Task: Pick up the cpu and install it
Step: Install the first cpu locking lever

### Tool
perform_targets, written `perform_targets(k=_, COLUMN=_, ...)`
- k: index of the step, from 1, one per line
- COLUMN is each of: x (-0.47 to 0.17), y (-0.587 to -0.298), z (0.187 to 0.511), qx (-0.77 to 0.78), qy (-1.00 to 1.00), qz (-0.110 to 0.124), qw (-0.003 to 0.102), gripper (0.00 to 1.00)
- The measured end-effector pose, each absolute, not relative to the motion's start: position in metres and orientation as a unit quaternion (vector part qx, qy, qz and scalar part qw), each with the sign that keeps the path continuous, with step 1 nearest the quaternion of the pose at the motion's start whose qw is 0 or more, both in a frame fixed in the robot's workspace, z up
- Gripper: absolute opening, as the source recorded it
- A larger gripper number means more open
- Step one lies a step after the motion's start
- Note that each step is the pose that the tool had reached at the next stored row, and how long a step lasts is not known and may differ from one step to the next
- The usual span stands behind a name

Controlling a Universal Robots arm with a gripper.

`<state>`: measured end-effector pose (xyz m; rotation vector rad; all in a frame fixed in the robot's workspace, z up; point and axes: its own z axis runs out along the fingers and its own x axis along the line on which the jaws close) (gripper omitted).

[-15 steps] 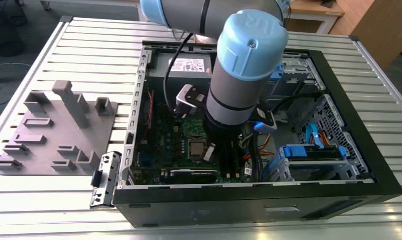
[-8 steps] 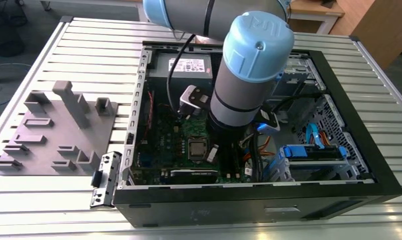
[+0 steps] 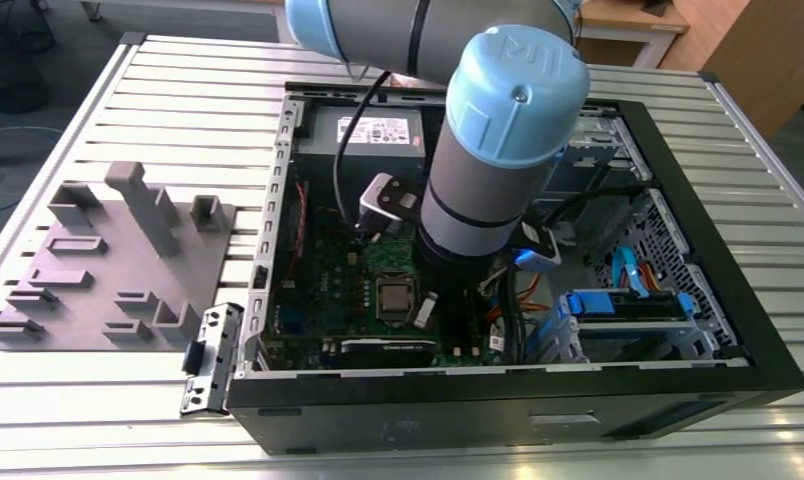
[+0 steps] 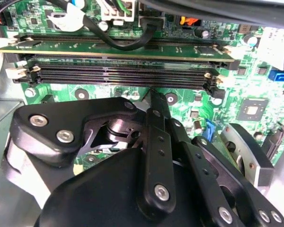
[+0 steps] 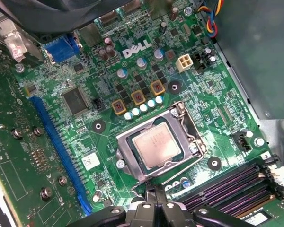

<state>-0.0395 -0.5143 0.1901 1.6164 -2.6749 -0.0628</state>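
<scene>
CPU (image 5: 157,147), the one silvery square chip, already sits flat inside its socket frame (image 5: 187,124) on the green motherboard (image 5: 109,85), so the pick and place look done to me. Whether the frame is latched down, I cannot tell. The gripper (image 5: 155,195) hangs just beside the socket, on the side nearest the memory slots (image 4: 123,73). Its black fingers (image 4: 157,113) are pressed together into a thin blade in the second wrist view, and nothing is pinched between them. I count four memory slots, one of them filled. Further out, the single arm (image 3: 489,170) reaches down into the open computer case (image 3: 696,250). One grey tray (image 3: 95,260) of upright blocks lies on the slatted table (image 3: 175,90), at the exterior view's left.
</scene>
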Motion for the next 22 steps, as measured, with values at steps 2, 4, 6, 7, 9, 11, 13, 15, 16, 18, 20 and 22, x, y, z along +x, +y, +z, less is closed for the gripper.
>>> perform_targets(k=2, x=-0.039, y=-0.514, z=0.19, qx=0.517, qy=-0.856, qz=-0.02, qw=0.008, gripper=0.11)
perform_targets(k=4, x=-0.039, y=-0.514, z=0.19, qx=0.517, qy=-0.856, qz=-0.02, qw=0.008, gripper=0.11)
perform_targets(k=6, x=-0.039, y=-0.514, z=0.189, qx=0.515, qy=-0.857, qz=-0.018, qw=0.009, gripper=0.11)
perform_targets(k=7, x=-0.039, y=-0.514, z=0.189, qx=0.514, qy=-0.858, qz=-0.017, qw=0.01, gripper=0.11)
perform_targets(k=9, x=-0.039, y=-0.514, z=0.189, qx=0.513, qy=-0.858, qz=-0.016, qw=0.01, gripper=0.11)
perform_targets(k=11, x=-0.039, y=-0.514, z=0.188, qx=0.513, qy=-0.858, qz=-0.016, qw=0.01, gripper=0.11)
perform_targets(k=13, x=-0.039, y=-0.514, z=0.19, qx=0.513, qy=-0.858, qz=-0.017, qw=0.01, gripper=0.11)
perform_targets(k=15, x=-0.039, y=-0.514, z=0.195, qx=0.513, qy=-0.858, qz=-0.017, qw=0.01, gripper=0.11)
perform_targets(k=16, x=-0.039, y=-0.514, z=0.199, qx=0.513, qy=-0.858, qz=-0.016, qw=0.01, gripper=0.11)
perform_targets(k=18, x=-0.039, y=-0.514, z=0.207, qx=0.513, qy=-0.858, qz=-0.017, qw=0.01, gripper=0.11)
perform_targets(k=20, x=-0.039, y=-0.514, z=0.216, qx=0.513, qy=-0.858, qz=-0.016, qw=0.01, gripper=0.11)
perform_targets(k=22, x=-0.039, y=-0.514, z=0.223, qx=0.513, qy=-0.858, qz=-0.016, qw=0.01, gripper=0.11)
